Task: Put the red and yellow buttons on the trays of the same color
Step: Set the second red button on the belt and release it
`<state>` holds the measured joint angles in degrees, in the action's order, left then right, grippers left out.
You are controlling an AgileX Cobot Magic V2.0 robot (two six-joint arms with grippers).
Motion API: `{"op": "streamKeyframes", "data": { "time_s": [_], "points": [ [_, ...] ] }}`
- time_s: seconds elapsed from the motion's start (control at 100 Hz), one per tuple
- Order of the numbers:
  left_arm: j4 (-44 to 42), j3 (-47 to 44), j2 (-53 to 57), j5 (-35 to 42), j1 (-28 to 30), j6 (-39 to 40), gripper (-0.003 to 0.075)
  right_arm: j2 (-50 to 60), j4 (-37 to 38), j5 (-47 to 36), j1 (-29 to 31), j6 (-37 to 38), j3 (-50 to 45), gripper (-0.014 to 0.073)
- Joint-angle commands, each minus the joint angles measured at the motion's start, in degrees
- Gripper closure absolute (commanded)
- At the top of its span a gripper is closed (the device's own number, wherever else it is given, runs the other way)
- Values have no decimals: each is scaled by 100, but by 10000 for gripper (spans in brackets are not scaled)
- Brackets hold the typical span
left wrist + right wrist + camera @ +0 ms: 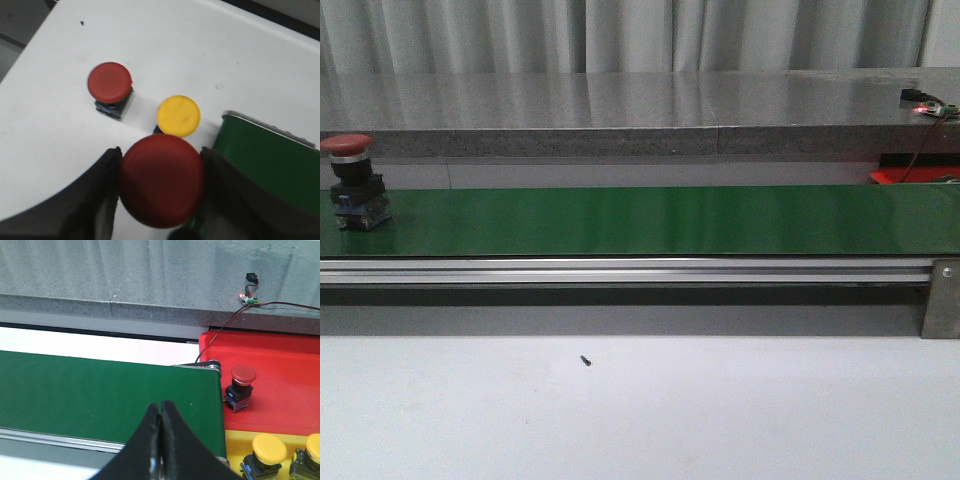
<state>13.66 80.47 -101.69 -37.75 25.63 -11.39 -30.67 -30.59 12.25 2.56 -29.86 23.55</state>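
Table surface [640, 420], pale and bare but for a small dark speck [585, 360], fills the nearest part of the front view. Beyond it runs the aluminium rail [620, 270] of the conveyor, then the green belt [660, 220], then a grey stone ledge [620, 110] with curtains behind. At nine o'clock on the belt stands one red button [350, 185], upright on its black base, at the very edge of the view. At three o'clock, past the belt's end, a sliver of the red tray [910, 175] shows, and a small circuit board [925, 103] with a lit red dot sits on the ledge.

In the left wrist view, the left gripper [161, 182] has its jaws closed on a second red button [162, 180], whose cap fills the gap between the dark fingers [107, 185]. Farther off on the white table stand a yellow button [178, 115] and another red button [110, 82], near each other but apart. The end of the green belt lies just beside the held button.

In the right wrist view, the right gripper [161, 440] has its jaws pressed together, holding nothing, above the belt's end. Past the belt lies the yellow tray [235, 440] with two yellow buttons [269, 450] on it. Farther still, the red tray holds a single red button [242, 385], upright, near the belt roller.
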Motion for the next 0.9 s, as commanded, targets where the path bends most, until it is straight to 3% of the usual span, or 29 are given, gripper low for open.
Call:
{"op": "streamKeyframes", "data": {
  "time_s": [0.0, 0.45, 0.52, 0.69, 0.89],
  "points": [
    [110, -3, 414, 244, -146, 5, 449, -1, -66, -346, 0, -33, 145, 652],
    [134, -611, 477, 291, -540, 5, 441, -1, -66, -346, 0, -33, 145, 652],
    [134, -611, 477, 267, -540, -47, 393, -1, -66, -346, 0, -33, 145, 652],
    [485, -611, 526, 158, -540, -381, 166, -1, -66, -346, 0, -33, 145, 652],
    [691, -611, 811, -11, -540, -457, 144, -1, -66, -346, 0, -33, 145, 652]
  ]
}}
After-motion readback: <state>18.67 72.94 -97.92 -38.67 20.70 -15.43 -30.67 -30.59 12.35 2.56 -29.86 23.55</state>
